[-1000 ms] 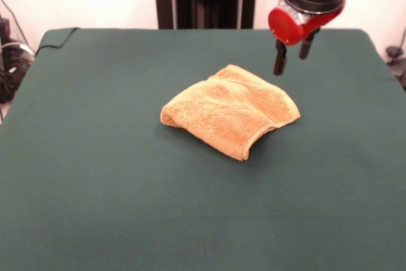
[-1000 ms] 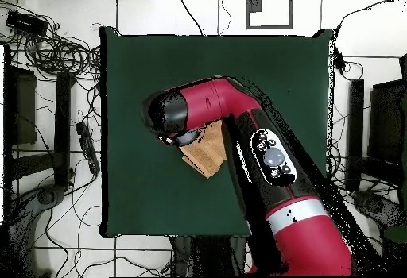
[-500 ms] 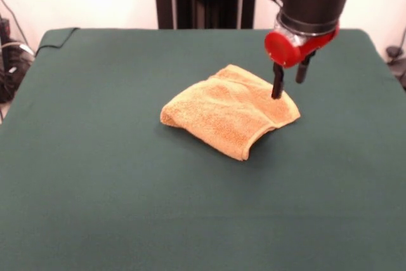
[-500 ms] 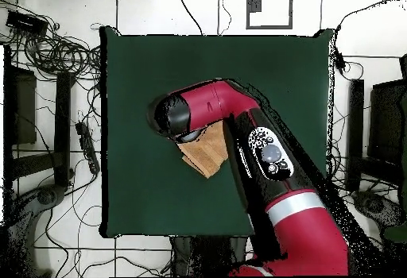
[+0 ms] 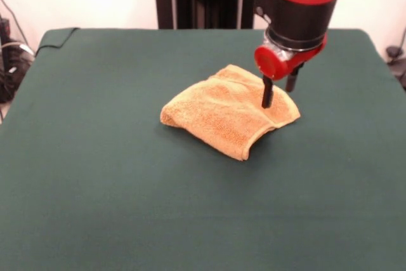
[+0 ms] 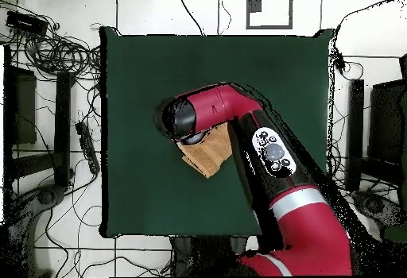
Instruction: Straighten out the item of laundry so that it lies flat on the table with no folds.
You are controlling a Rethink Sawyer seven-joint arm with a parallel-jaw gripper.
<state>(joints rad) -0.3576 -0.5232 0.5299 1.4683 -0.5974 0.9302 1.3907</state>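
Observation:
The item of laundry (image 5: 228, 111) is an orange-tan terry towel, folded over into a bunched, roughly diamond shape near the middle of the dark green table (image 5: 95, 176). My gripper (image 5: 279, 95) hangs over the towel's right corner in the front view. Its two black fingers stand apart, open, with one fingertip (image 5: 267, 101) above the cloth and the other past the towel's far edge. In the overhead view the red arm covers most of the towel (image 6: 208, 159), and the gripper is hidden under the arm.
The green cloth (image 6: 151, 76) spreads wide on every side of the towel. Cables and dark equipment (image 6: 48, 52) lie on the floor beyond the table's edges in the overhead view.
The gripper has come down and shifted slightly left in the front view, from above and behind the towel to its right corner. The towel has not moved.

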